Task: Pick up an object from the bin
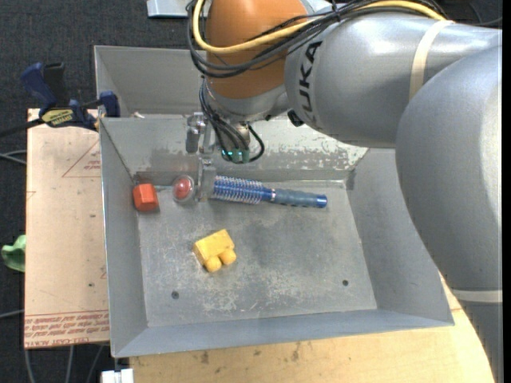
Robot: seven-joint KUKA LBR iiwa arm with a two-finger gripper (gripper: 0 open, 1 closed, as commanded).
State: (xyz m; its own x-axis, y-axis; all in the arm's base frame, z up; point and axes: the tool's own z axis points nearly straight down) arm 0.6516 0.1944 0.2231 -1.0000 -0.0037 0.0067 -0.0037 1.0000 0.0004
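Blue brush (267, 194), yellow block (214, 250), orange cube (145, 197), red ball (184, 187): one each; tool (201, 164) state unclear.

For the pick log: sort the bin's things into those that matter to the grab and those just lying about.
Likely in play, nearest the pincer: round red thing, blue brush.
Lying about: orange block, yellow block.

silver-grey arm (415, 86), orange wrist cover (249, 22), yellow-black cables (239, 52), kuka lettering (308, 70)
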